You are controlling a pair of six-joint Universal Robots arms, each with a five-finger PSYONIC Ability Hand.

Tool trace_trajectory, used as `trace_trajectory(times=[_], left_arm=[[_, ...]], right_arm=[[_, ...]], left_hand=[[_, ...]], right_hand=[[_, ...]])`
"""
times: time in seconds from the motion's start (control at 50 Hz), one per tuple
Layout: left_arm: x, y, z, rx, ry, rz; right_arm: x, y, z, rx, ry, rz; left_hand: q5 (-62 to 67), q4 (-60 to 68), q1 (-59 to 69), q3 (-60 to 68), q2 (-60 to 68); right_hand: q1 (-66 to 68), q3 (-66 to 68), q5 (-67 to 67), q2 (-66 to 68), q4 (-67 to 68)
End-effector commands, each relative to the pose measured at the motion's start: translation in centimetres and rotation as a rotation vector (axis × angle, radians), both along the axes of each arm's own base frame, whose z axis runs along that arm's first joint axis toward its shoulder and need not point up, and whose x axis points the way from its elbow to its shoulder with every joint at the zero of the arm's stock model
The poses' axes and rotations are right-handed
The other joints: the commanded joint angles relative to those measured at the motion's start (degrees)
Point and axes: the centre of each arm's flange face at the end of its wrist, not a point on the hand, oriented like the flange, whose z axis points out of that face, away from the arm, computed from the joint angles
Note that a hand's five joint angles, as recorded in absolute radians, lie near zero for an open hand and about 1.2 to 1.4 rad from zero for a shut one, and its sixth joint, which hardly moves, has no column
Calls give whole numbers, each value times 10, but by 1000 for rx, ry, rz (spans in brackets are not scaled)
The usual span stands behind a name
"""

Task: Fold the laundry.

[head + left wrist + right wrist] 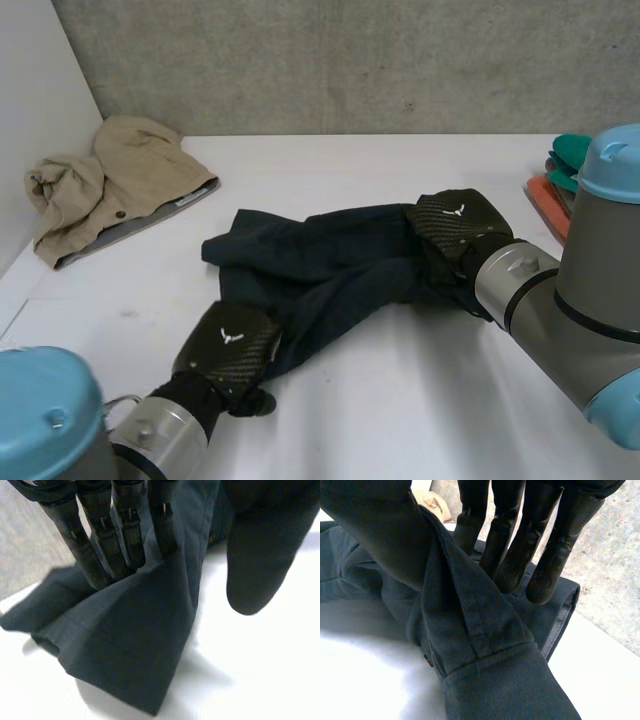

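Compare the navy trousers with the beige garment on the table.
The navy trousers are dark, the beige garment pale. The trousers lie stretched mid-table with left hand and right hand on them; the beige garment sits crumpled, untouched, by the far-left wall. Both are unfolded.

White table (420,400), grey concrete wall (350,60) behind it, white side panel (35,100) at left.

Robot lab bench: plain white table (400,400) against a bare concrete wall (350,60)
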Motion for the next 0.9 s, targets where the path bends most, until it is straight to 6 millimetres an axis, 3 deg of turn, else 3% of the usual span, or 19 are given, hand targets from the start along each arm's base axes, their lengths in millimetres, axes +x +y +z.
trace_trajectory(times=[0.02, 0.12, 0.34, 0.48, 0.58, 0.68, 0.72, 0.74, 0.76, 0.9], left_arm=[[-6, -14, -26, 18, -52, 39], [-18, -33, -34, -6, -41, 57], [-29, -56, -48, -35, -84, 61], [-31, -74, -55, -76, -110, 70], [-35, -79, -51, -145, -95, 63], [-36, -82, -22, -227, -38, 64], [-34, -83, -14, -241, -26, 72], [-32, -85, -7, -248, -21, 81], [-30, -86, -4, -249, -19, 86], [-18, -93, 7, -200, -37, 101]], right_arm=[[-1, -3, -2, -2, -2, -4], [-2, 0, -7, 14, 9, -3], [-7, -4, -11, 22, 13, -23], [-12, -10, -13, 14, 10, -43], [-13, -12, -15, 1, 22, -37], [-11, -4, -26, 7, 95, 33], [-11, 0, -31, 1, 135, 73], [-11, 3, -34, -10, 172, 104], [-11, 4, -36, -13, 185, 114], [-25, -4, -49, 28, 236, 88]], left_hand=[[2, 5, 5, 9, 6], [-48, -45, -45, -42, -44], [-35, -32, -32, -28, -31], [146, 149, 149, 153, 151], [461, 464, 464, 467, 465], [461, 464, 464, 468, 465], [461, 464, 464, 468, 465], [461, 464, 464, 468, 465], [461, 464, 464, 468, 465], [461, 464, 464, 468, 465]], right_hand=[[197, 114, 135, 124, 119], [197, 114, 135, 124, 119], [197, 114, 135, 124, 119], [197, 114, 135, 124, 119], [197, 114, 135, 124, 119], [192, 110, 131, 119, 115], [30, -53, -31, -43, -47], [-192, -275, -254, -265, -270], [-270, -352, -331, -342, -347], [-376, -459, -438, -449, -454]])
